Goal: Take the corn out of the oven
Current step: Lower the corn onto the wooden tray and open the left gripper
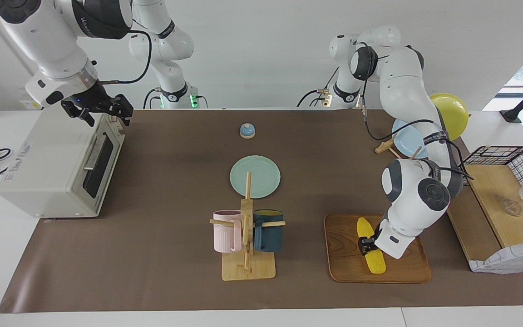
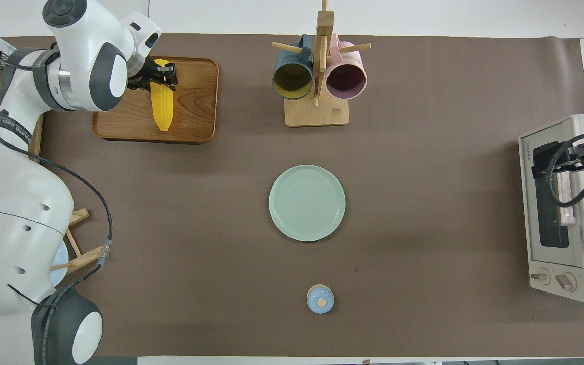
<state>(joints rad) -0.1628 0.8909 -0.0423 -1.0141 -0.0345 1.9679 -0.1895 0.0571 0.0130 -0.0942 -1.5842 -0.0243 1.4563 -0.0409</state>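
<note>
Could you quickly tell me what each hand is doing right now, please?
Left hand: closed on the corn, over the wooden tray.
Right hand: open, holding nothing, above the oven.

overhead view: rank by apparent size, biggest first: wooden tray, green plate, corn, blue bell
1. wooden tray
2. green plate
3. corn, partly covered by the left tool shut on it
4. blue bell

All sit on or close to the table surface, so nearness to the camera hardly skews the order.
</note>
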